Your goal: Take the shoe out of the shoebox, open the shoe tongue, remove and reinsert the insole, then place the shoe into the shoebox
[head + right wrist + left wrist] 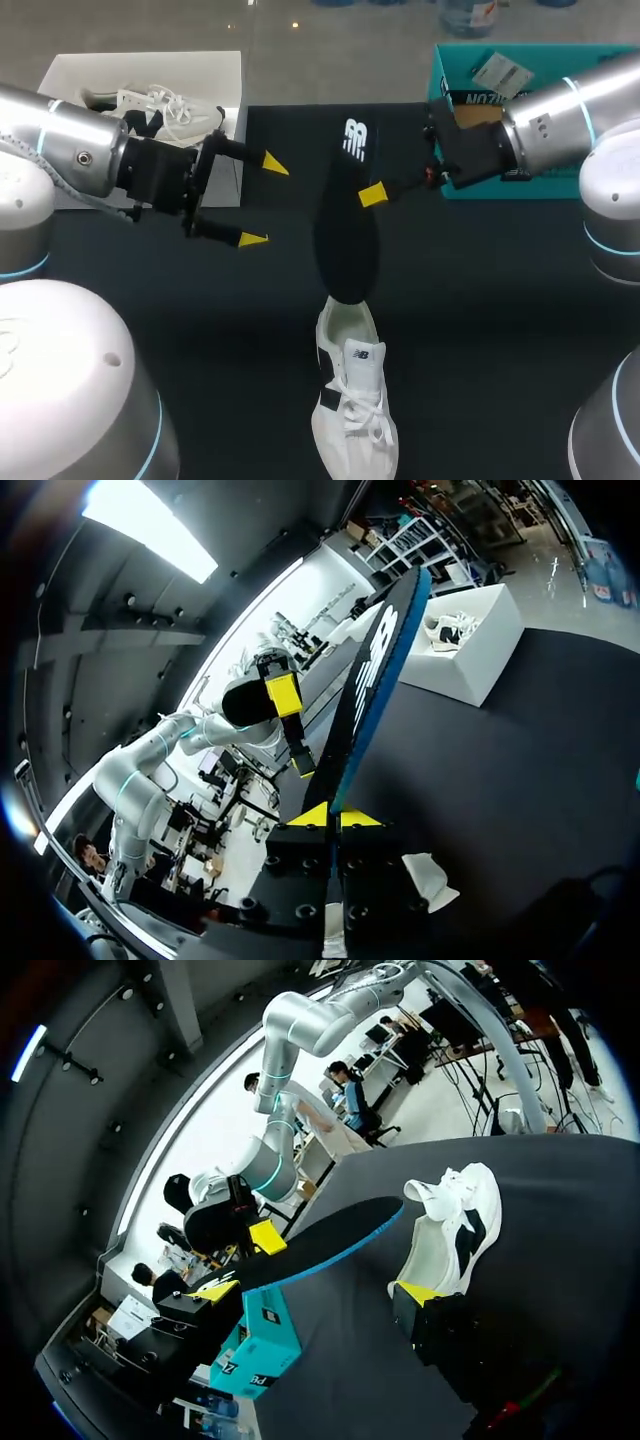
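Note:
My right gripper (373, 194) is shut on the edge of the black insole (345, 240) and holds it in the air, its lower end just above the white shoe (353, 410) that lies on the dark table. In the right wrist view the yellow fingertips (312, 817) pinch the insole (375, 670). To the left of the insole my left gripper (262, 200) hangs open and holds nothing. From the left wrist, the insole (320, 1240) crosses ahead of the open left gripper (320, 1291), with the shoe (450, 1230) beyond it.
At the back left stands the white shoebox (80, 75), with a second white shoe (165, 105) in it. A teal box (455, 60) is at the back right, behind my right arm. The shoebox (470, 670) also shows past the insole in the right wrist view.

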{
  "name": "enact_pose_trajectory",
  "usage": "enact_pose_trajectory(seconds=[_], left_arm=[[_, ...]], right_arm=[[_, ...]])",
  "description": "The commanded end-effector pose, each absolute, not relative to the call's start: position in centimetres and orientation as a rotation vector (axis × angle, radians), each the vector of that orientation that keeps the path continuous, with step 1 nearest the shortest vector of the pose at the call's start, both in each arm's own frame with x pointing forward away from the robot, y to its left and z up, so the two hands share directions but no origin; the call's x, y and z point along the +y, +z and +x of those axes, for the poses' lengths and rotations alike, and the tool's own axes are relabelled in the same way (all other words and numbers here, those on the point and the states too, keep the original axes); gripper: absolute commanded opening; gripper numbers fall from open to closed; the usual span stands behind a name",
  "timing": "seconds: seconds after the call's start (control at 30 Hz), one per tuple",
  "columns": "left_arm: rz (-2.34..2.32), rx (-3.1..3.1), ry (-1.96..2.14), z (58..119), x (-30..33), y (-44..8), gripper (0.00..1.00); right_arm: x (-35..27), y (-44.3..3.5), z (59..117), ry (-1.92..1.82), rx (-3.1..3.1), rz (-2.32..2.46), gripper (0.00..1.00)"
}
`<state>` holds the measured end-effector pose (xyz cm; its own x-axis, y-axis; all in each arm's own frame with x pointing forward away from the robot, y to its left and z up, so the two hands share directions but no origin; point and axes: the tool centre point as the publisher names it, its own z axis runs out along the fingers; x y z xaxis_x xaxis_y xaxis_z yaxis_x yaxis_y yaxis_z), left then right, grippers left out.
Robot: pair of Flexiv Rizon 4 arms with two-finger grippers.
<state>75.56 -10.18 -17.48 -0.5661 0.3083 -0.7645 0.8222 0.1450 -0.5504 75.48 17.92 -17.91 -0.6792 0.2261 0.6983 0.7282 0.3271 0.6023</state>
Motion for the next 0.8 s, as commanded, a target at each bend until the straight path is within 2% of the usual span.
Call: enact_pose_trajectory(seconds=[0.03,0.23,0.4,0.8], left_arm=[[1.084,1.972,-1.4,75.1,-9.3,-16.9,1.0],[1.064,1.989,-1.413,75.3,-9.2,-16.7,1.0],[0.728,2.007,-1.805,75.9,-8.2,-16.0,1.0],[0.728,2.007,-1.805,75.9,-8.2,-16.0,1.0]], right_arm=[[17.5,-17.5,75.2,-1.326,-2.116,-0.843,0.0],[17.5,-17.5,75.3,-1.325,-2.117,-0.842,0.0],[17.5,-17.5,75.3,-1.325,-2.117,-0.842,0.0],[17.5,-17.5,75.3,-1.325,-2.117,-0.842,0.0]])
